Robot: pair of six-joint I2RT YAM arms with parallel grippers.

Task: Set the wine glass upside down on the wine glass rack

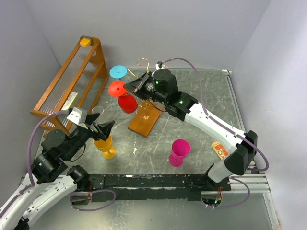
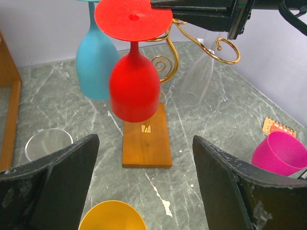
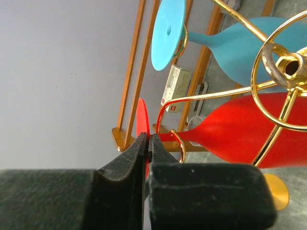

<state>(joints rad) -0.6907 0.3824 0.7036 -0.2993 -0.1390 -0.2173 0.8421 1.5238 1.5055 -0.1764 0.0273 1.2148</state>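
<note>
Right gripper pinching red wine glass foot, glass inverted on gold wine glass rack upper centre, left gripper wide open, empty, lower left

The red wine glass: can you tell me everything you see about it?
The red wine glass looks like smooth, solid-coloured plastic. It has a flat round foot, a thin stem and a rounded bowl. It hangs upside down, foot on top, above the wooden base of the gold wire rack. Its stem sits in one of the rack's curly hooks. The right gripper is shut on the edge of its foot. A blue glass hangs right beside it; whether they touch is unclear.
</note>
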